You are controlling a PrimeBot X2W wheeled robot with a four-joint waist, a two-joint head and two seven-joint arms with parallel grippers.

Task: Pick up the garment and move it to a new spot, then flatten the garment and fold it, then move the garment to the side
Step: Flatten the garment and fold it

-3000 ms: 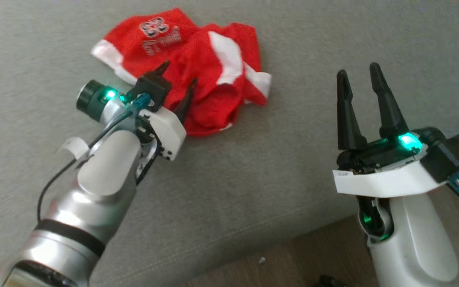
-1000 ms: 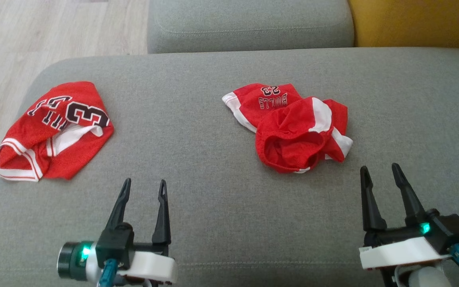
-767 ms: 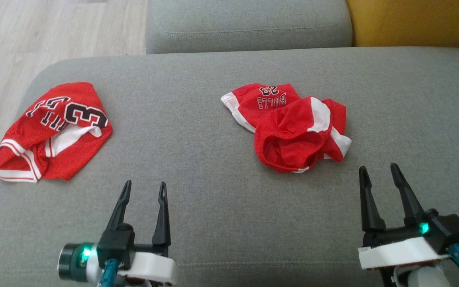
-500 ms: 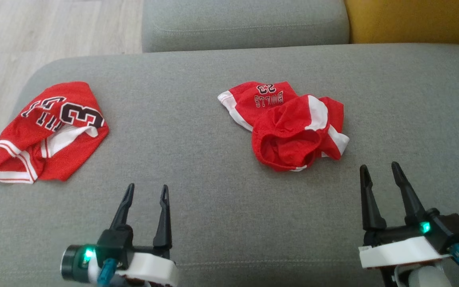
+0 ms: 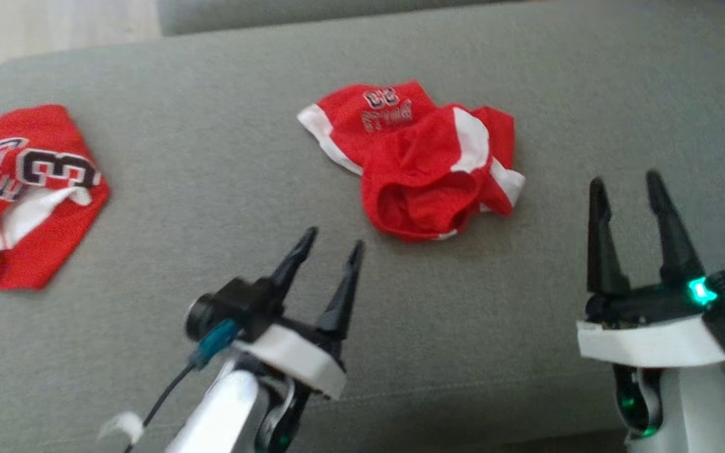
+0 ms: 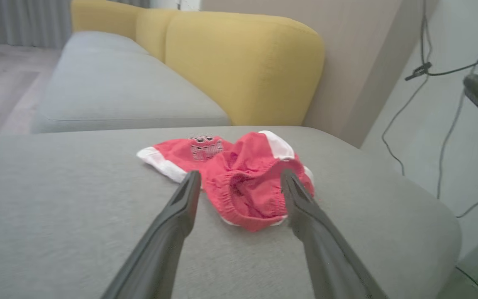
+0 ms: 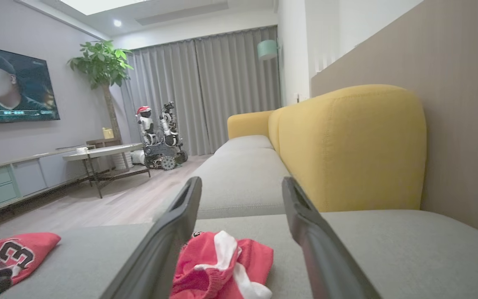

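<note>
Reaching for the garment with the left jaws. A second ago parked low at the left of the head view, tips straight up; now swung inward and tilted, tips aimed at the near edge of the red heap. Not touching yet: near it, with a strip of bare sofa cushion between. Standing wide apart, holding nothing. In the left wrist view, framing the garment between the two fingers.

Right jaws likewise spread and empty, upright at the lower right, near the garment's right side but apart from it, a little higher in the head view than a moment ago. Hard to separate that from the camera, though, with the whole head view dipped and blurred since then. So no real move of the cloth to report. Same crumpled lump as before, waistband opening toward the robot, lettered leg spread toward the far left, lying mid-cushion. Second red jersey well apart at the left edge, untouched.

Meaning for the task: first step only just opening, nothing lifted. Probably a pinch on the near gathered edge next, then a carry to open cushion. Risk, by judgement: mesh bunched in layers, so easy to catch only a top fold, or to drag the heap instead of lifting it.
</note>
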